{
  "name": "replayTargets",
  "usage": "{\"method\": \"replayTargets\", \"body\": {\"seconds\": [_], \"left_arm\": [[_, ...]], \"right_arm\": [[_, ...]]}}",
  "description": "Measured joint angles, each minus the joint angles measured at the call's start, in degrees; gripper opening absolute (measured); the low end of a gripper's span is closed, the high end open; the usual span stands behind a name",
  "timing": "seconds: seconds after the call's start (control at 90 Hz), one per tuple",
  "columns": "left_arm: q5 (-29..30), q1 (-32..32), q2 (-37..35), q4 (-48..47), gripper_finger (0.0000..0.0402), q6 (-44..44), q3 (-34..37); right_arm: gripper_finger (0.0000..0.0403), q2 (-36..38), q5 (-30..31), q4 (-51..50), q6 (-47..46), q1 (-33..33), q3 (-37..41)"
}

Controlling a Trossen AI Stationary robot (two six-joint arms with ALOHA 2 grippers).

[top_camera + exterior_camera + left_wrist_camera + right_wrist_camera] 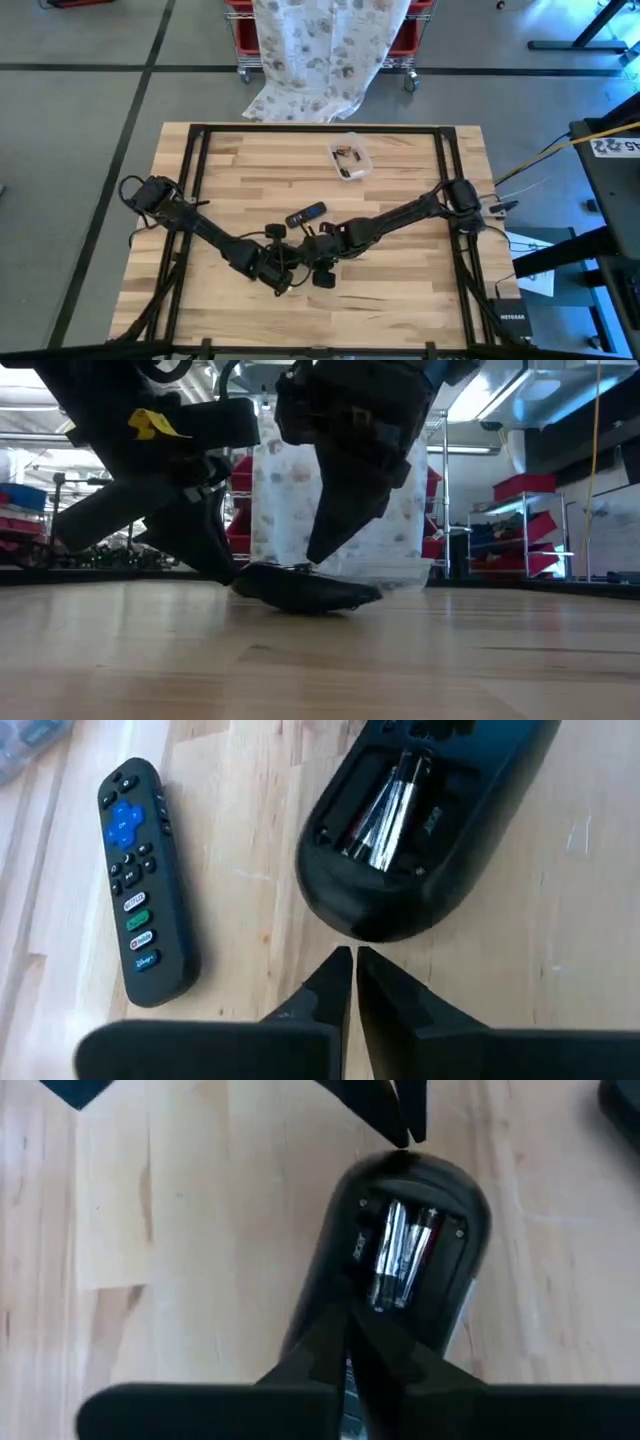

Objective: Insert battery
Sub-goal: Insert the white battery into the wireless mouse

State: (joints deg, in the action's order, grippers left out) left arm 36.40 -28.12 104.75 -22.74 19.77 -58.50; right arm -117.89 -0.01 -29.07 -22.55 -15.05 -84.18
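Observation:
A black remote (430, 840) lies back up on the wooden table, its battery compartment (400, 1250) open with two batteries (385, 815) inside. My left gripper (352, 958) is shut, its tips at the remote's rounded end. My right gripper (347, 1320) is shut and comes down on the remote's back just beside the compartment. In the low view the left gripper (218, 555) stands at the remote's (305, 590) left end and the right gripper (330, 535) over its middle. From above, both grippers (292, 262) (315, 248) meet at the table's middle. My left gripper's shut fingertips (403, 1125) stand at the remote's rounded end (365, 925), slanting down from the table's left. Whether they touch it I cannot tell. My right gripper rests its shut fingertips (335, 1330) on the remote's back beside the open compartment's edge (365, 1305), slanting down from the right. The fingers hide the exact spot. The remote lies flat on the table.
A second black remote with blue and coloured buttons (140, 935) lies face up just beyond the grippers (306, 214). A clear plastic tub (350, 158) stands at the far middle of the table. A small black piece (323, 278) lies in the tub. A patterned cloth (325, 55) hangs behind the table.

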Motion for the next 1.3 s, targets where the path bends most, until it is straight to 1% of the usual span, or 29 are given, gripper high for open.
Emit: {"method": "replayTargets", "body": {"seconds": [0.3, 0.467, 0.589, 0.767, 1.033, 1.3], "left_arm": [[0.0, 0.0, 0.0, 5.9, 0.0003, -2.3, 0.0], [0.0, 0.0, 0.0, 5.7, 0.0003, -2.2, 0.0], [0.0, 0.0, 0.0, 5.9, 0.0003, -2.1, -0.1], [0.0, 0.1, 0.0, 5.9, 0.0003, -1.7, -0.1], [0.0, 0.0, 0.0, 5.7, 0.0003, -0.5, -0.1], [0.1, 0.0, 0.0, 5.8, 0.0003, 0.0, -0.1]], "right_arm": [[0.0000, 0.1, 1.4, 0.6, 0.0, 0.0, 0.7], [0.0000, 0.2, 2.0, 0.5, 0.4, -0.4, 0.9], [0.0000, 1.5, 2.7, -0.8, 1.8, -0.8, 0.5], [0.0000, 2.7, 5.9, -7.2, 1.4, -0.7, 0.5], [0.0000, 0.8, 4.5, -5.7, 1.4, -0.8, 0.4], [0.0000, 0.7, 3.9, -4.5, 1.4, -0.8, 0.4]]}}
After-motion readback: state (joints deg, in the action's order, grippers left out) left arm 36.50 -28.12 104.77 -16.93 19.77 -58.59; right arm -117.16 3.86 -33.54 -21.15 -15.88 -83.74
